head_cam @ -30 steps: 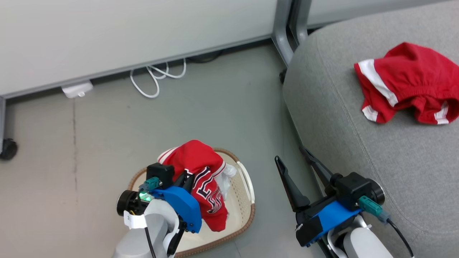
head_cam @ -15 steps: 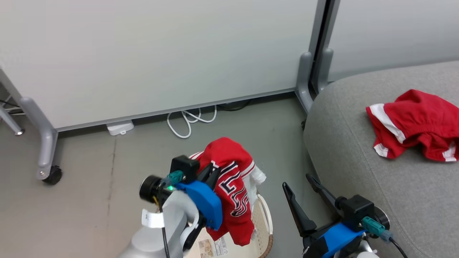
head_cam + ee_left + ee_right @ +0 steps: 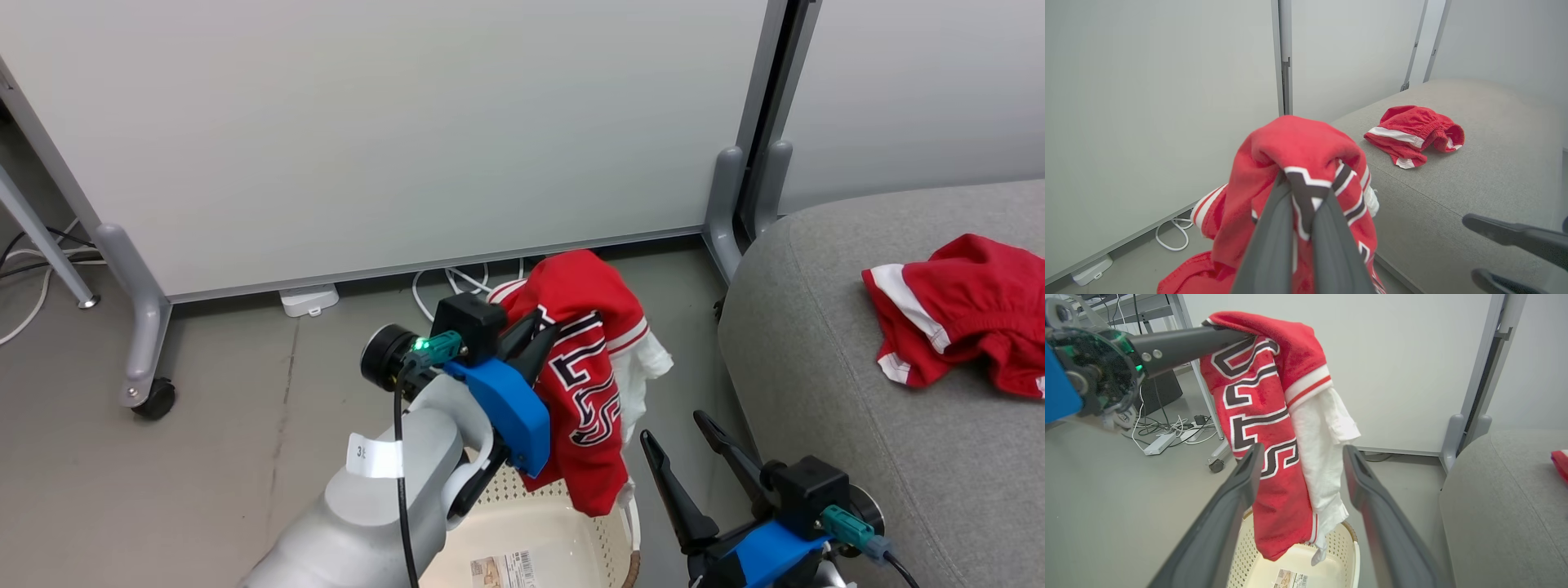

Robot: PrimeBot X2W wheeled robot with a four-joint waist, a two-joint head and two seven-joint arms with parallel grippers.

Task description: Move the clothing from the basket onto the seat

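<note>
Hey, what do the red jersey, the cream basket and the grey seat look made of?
The red lettered jersey in the left end effector looks like soft matte knit fabric: it drapes and folds. The cream perforated basket seems moulded plastic, smooth with regular holes. The large grey sofa seat appears fabric-upholstered, with a fine matte weave.

L gripper (image 3: 1306, 187) raised, pinching jersey (image 3: 589, 384); R gripper (image 3: 676, 427) low, fingers apart.

The grey floor (image 3: 204, 474) in front of me carries the cream basket (image 3: 571, 539), a looped white cable (image 3: 420, 298) and a partition's caster (image 3: 153, 398); on the grey seat (image 3: 857, 425) at my right lie the red shorts (image 3: 963, 318).
</note>
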